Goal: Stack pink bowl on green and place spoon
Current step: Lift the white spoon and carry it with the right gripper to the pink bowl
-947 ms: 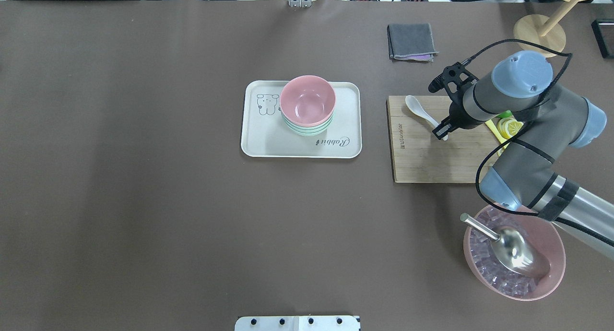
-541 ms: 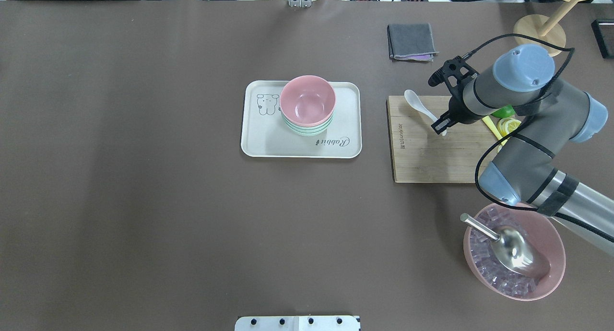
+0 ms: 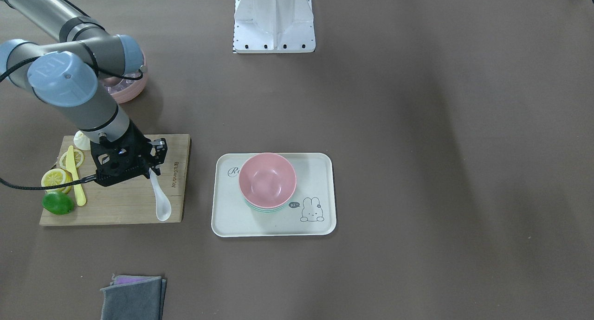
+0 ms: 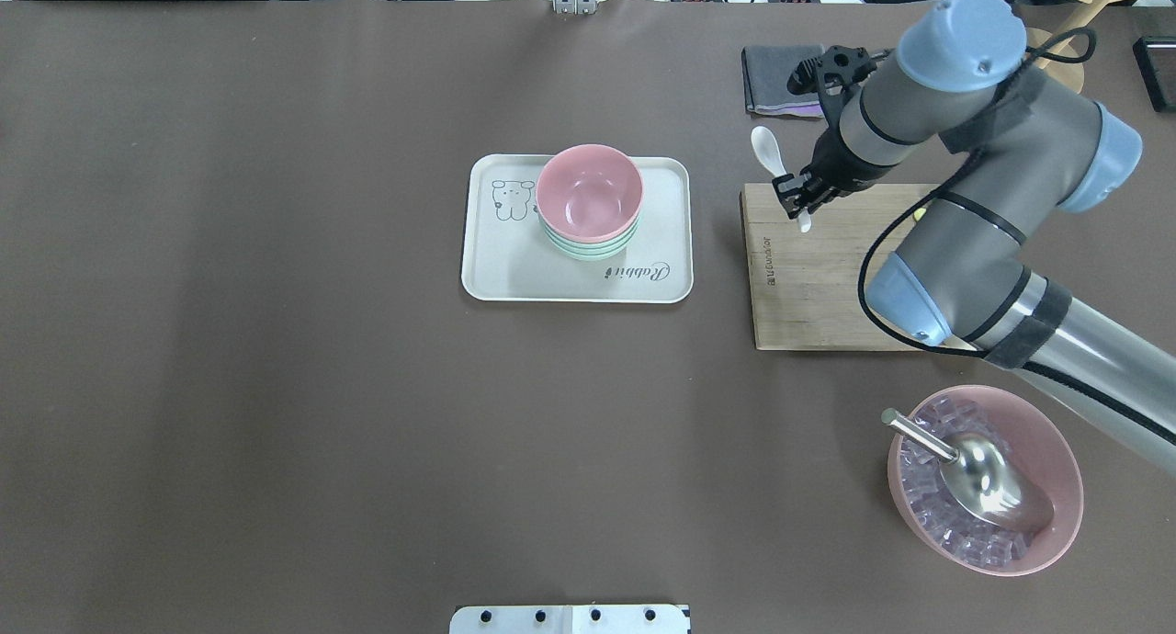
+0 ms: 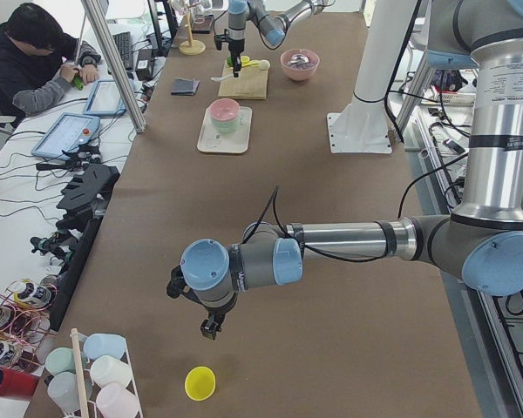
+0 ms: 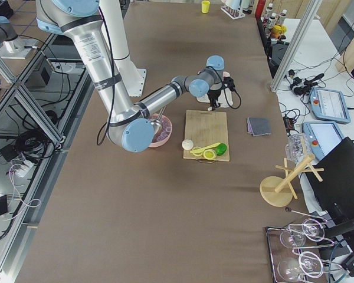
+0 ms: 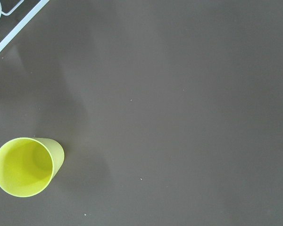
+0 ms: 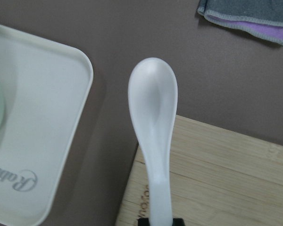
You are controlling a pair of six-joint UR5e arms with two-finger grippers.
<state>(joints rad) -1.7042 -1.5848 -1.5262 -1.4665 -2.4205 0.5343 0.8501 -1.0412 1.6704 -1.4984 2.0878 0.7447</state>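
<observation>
A pink bowl sits stacked on green bowls on a cream tray at the table's middle; the stack also shows in the front view. My right gripper is shut on the handle of a white spoon and holds it in the air over the far left corner of the wooden cutting board. The right wrist view shows the spoon between board and tray. My left gripper shows only in the exterior left view, far from the tray; I cannot tell its state.
A grey cloth lies beyond the board. Lemon slices, a lime and a yellow knife lie on the board's right part. A pink bowl of ice with a metal scoop stands near right. A yellow cup stands by the left gripper.
My right gripper has lifted the spoon off the cutting board and carried it toward the far left, to the board's corner nearer the tray. The bowls have not moved.
</observation>
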